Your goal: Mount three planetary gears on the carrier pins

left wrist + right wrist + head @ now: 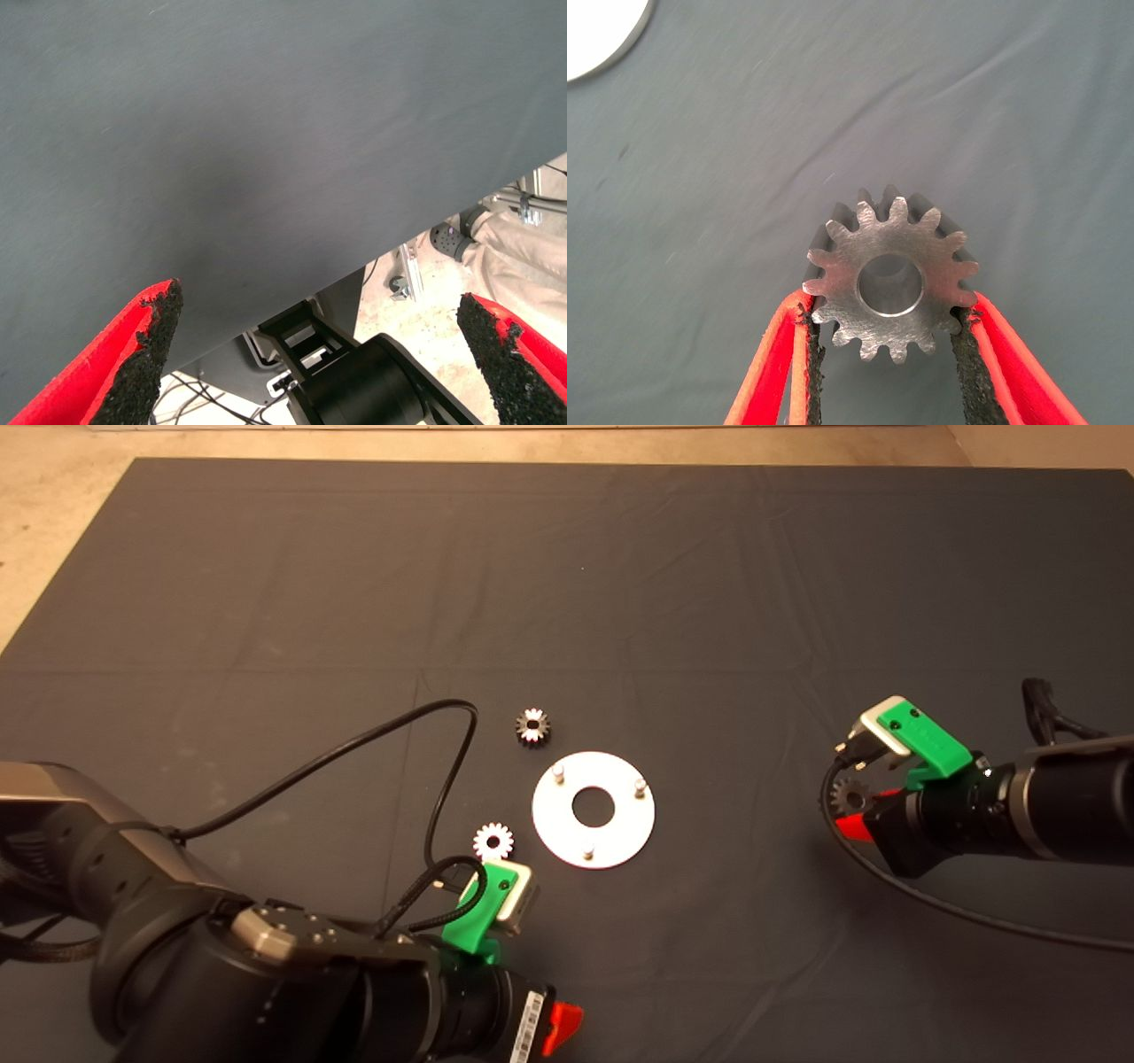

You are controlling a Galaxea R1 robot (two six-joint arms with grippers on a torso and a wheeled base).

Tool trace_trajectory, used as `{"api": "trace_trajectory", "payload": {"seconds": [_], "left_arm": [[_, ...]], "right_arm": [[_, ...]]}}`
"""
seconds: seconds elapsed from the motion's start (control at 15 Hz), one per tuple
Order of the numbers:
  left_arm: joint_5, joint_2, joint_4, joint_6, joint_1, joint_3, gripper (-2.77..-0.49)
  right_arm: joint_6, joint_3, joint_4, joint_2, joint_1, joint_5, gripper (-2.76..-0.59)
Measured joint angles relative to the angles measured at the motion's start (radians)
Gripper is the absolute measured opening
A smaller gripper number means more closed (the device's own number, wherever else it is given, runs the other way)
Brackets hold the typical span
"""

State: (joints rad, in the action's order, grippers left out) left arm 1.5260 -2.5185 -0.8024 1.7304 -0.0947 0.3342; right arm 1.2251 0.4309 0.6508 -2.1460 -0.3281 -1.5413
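My right claw (888,323) grips one of the planetary gears (890,276) by its teeth, a black pad pressed to either side, the round bore facing my wrist camera. From above, this claw (849,808) sits over the mat (620,584) on the counter, well to the right of the disc, with the held gear (852,793) just peeking out beside the green housing. A white curve of the disc (598,35) shows at a corner of the right wrist view, well apart from the gear I hold.

The disc (620,833) lies flat near the middle of the mat, its three carrier pins (558,772) standing bare in a triangle around the central hole. A second gear (532,727) rests on the mat just beyond the disc's upper left edge; a third (493,841) lies at its lower left (close to my left wrist housing, though I cannot tell if they touch).

My left claw (319,354) waits at the lower left, fingers (146,354) spread wide and holding nothing, looking across the mat's edge to the floor and a person's shoe (450,239).
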Motion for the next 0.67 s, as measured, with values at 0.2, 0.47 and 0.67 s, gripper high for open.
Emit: {"api": "trace_trajectory", "payload": {"seconds": [0.2,0.47,0.67], "left_arm": [[0.001,0.0,-0.003,0.0,0.0,0.0,-1.04],[-0.001,-0.012,-0.012,0.0,-0.002,0.0,-1.04],[0.001,-0.011,-0.017,0.0,-0.003,0.0,-1.04]], "right_arm": [[0.016,-0.001,-0.026,-0.09,-0.017,0.009,-2.55],[0.038,0.023,-0.055,-0.183,-0.018,0.007,-2.55],[0.04,0.111,-0.056,-0.288,-0.017,0.009,-2.55]]}}
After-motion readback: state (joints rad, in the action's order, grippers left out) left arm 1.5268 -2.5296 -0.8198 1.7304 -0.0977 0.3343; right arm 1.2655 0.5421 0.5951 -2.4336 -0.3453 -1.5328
